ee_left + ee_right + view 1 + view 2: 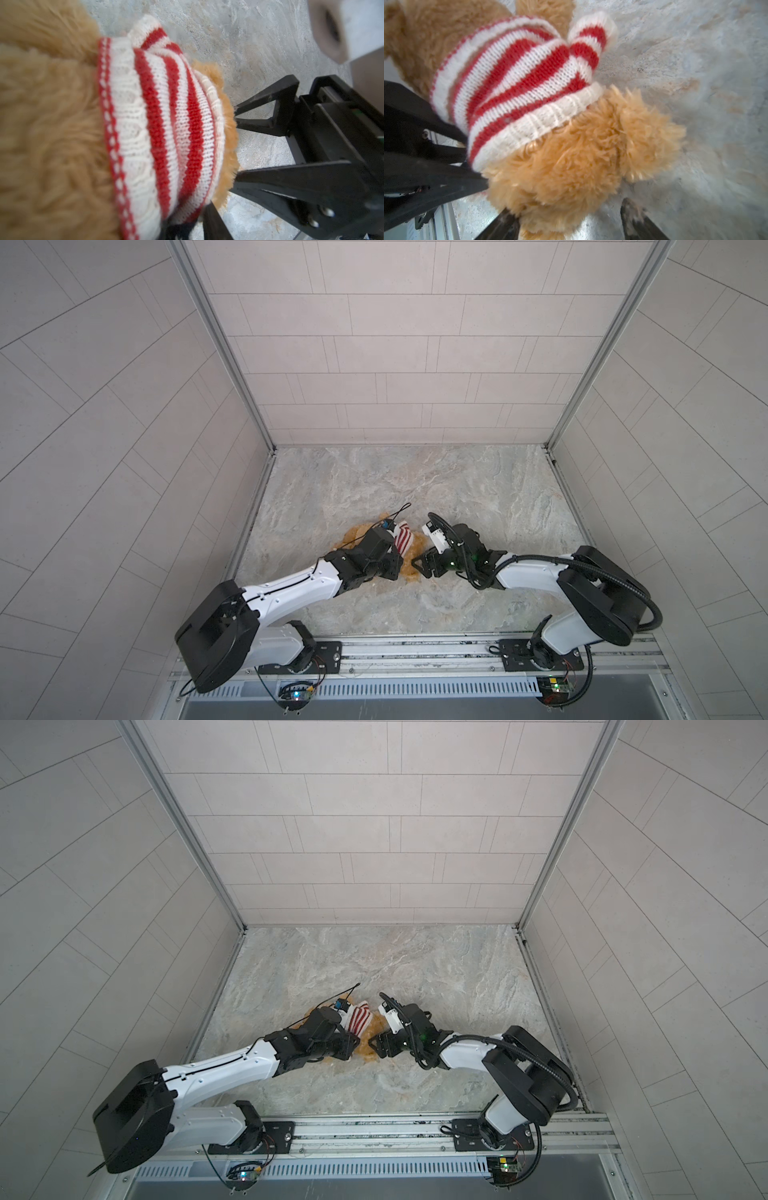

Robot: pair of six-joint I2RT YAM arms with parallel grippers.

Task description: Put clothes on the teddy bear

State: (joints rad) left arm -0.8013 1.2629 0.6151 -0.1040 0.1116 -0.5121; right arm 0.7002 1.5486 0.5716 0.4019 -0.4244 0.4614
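here, left hand (472, 160) pinches the knit sweater (162, 124) (red-white stripes) on fluffy teddy bear (571, 166); right hand (235, 145) gapes.

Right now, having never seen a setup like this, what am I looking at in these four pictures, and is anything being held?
Two robot arms, each ending in a two-fingered claw, work over a marble-patterned table. Two pictures look down from overhead; the other two come from a camera on each arm's wrist. A fluffy teddy bear lies on the table, a red-and-white striped sweater bunched round its body. The left claw seems to pinch the sweater's edge. The right claw stands open at the bear's head, gripping nothing.
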